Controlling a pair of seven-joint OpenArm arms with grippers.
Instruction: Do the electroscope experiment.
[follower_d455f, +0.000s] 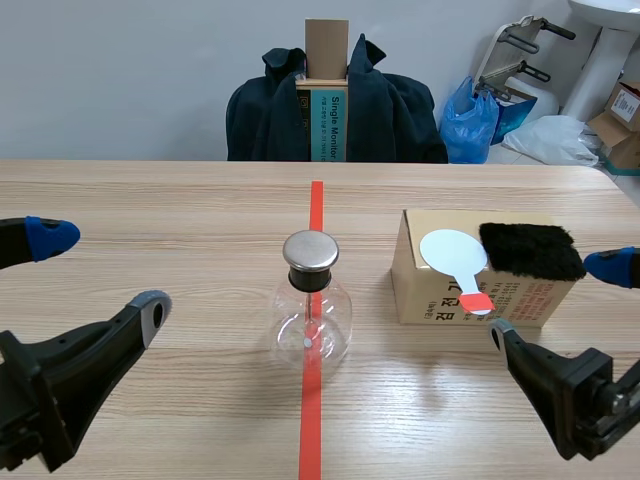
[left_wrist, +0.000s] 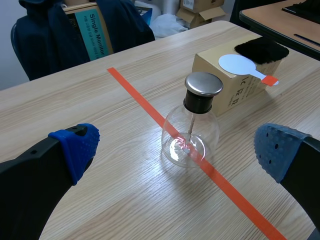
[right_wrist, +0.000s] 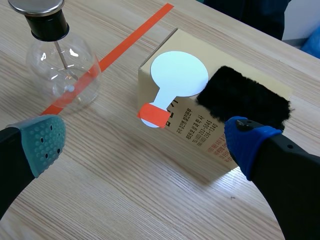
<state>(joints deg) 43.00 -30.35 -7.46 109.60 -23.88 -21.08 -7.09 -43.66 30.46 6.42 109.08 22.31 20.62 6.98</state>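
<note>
left gripper (follower_d455f: 100, 273) spread | right gripper (follower_d455f: 556, 298) spread | metal-capped clear glass flask (follower_d455f: 311, 305) on orange tape line (follower_d455f: 311, 425) | white round paddle (follower_d455f: 453, 252), black fur pad (follower_d455f: 531, 250) atop cardboard box (follower_d455f: 418, 292)

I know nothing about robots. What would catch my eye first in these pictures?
A round glass flask with a shiny metal cap stands mid-table, right on the orange-red tape line. To its right sits a cardboard box with a white round paddle and a black furry pad lying on top. At the sides, the left gripper and right gripper are open, holding nothing.
</note>
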